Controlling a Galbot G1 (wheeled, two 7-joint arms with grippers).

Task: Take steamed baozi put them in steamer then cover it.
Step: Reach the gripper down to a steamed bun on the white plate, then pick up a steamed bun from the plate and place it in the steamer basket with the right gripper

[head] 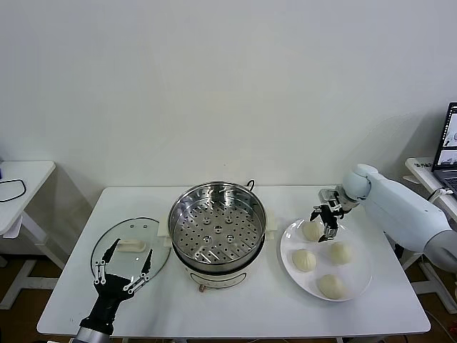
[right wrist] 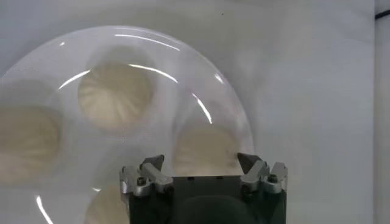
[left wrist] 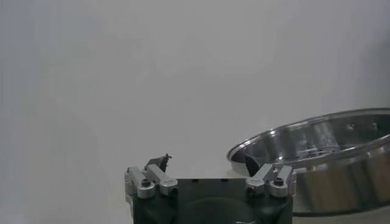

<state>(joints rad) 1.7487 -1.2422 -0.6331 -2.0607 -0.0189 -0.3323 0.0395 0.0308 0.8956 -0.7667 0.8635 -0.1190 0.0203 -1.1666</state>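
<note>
The steamer (head: 216,225), a shiny steel pot with a perforated floor on a white base, stands empty at the table's middle. It also shows in the left wrist view (left wrist: 323,161). The glass cover (head: 156,239) lies flat on the table to its left. My left gripper (head: 133,249) is open and empty over the cover (left wrist: 207,164). Four baozi lie on a white plate (head: 363,271) to the right. My right gripper (head: 325,218) is open just above the back baozi (head: 312,230). In the right wrist view that baozi (right wrist: 204,149) lies between the open jaws of my right gripper (right wrist: 201,163).
The other baozi (head: 340,251), (head: 305,259), (head: 331,285) lie close together on the plate (right wrist: 183,85). A white side table (head: 21,186) stands at the far left. A laptop (head: 448,139) sits on a desk at the far right.
</note>
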